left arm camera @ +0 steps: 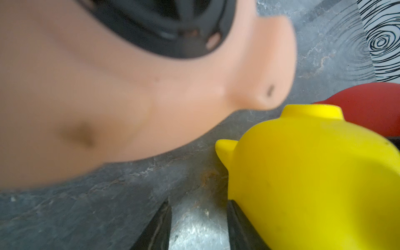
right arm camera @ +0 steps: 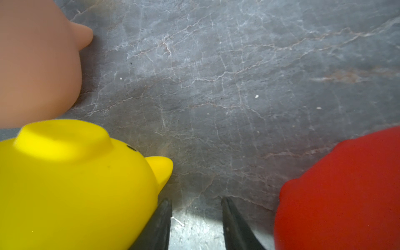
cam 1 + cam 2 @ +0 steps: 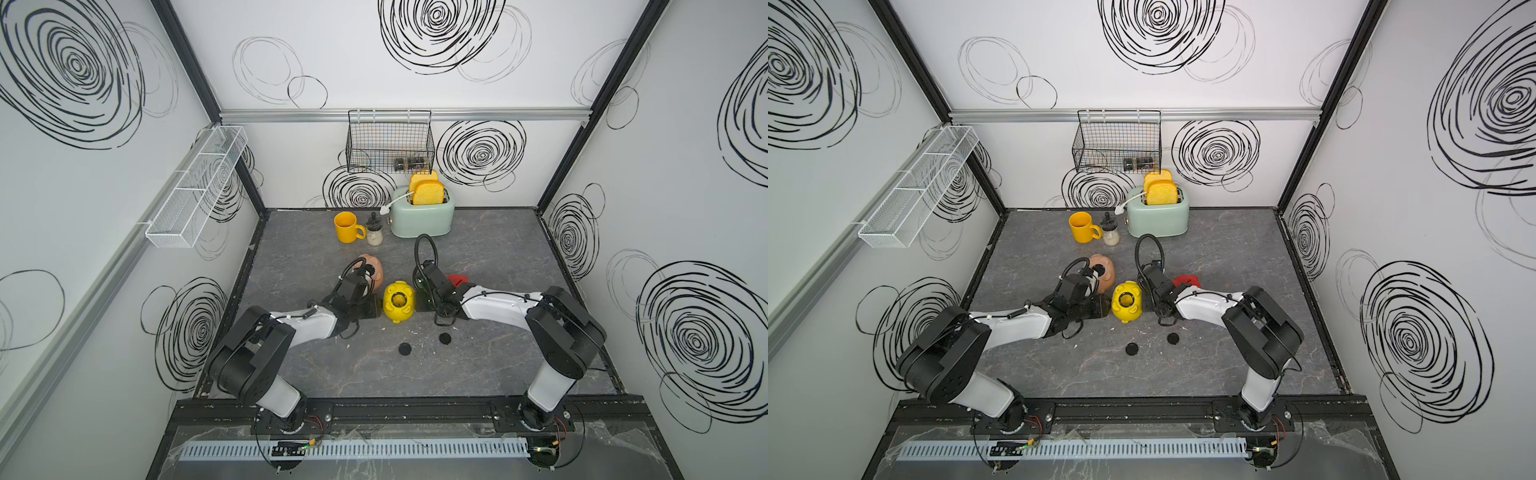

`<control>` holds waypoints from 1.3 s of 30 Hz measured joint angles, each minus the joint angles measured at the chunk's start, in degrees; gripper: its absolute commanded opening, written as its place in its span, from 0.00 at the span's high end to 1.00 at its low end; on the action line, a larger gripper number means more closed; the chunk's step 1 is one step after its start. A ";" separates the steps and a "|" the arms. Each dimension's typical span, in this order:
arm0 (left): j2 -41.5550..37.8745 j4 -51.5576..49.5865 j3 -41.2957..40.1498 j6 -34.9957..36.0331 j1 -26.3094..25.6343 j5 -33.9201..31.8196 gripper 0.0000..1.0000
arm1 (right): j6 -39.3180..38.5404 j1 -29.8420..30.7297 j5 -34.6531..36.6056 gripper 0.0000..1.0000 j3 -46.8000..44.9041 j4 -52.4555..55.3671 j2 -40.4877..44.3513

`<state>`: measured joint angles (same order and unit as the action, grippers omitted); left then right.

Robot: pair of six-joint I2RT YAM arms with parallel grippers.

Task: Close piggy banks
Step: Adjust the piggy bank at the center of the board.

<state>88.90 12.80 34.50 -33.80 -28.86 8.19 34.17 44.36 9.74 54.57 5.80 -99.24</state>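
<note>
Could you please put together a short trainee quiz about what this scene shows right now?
1. True or false: the yellow piggy bank's belly hole is plugged.
2. How many loose black plugs lie on the table?
3. Which piggy bank lies between the left gripper and the right gripper? A pink, B yellow, C red.
Key: 1 false; 2 two; 3 B.

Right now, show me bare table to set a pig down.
Free: right of the toaster to the side wall; the front strip between the black plugs and the rail. Crowded: the middle, around the pink pig, yellow pig and red pig.
</note>
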 measured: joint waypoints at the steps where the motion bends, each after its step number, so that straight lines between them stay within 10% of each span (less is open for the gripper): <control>1: 0.07 0.02 0.02 -0.04 -0.26 -0.15 0.53 | -0.28 0.00 -0.04 0.58 0.00 -0.02 0.00; 39: -10.45 -4.02 -7.13 -0.44 -2.05 -4.66 0.45 | -0.92 5.25 -3.80 0.57 -3.72 0.57 4.72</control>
<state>78.46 8.78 27.38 -34.24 -30.92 3.53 33.26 49.60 5.93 50.85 6.37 -94.52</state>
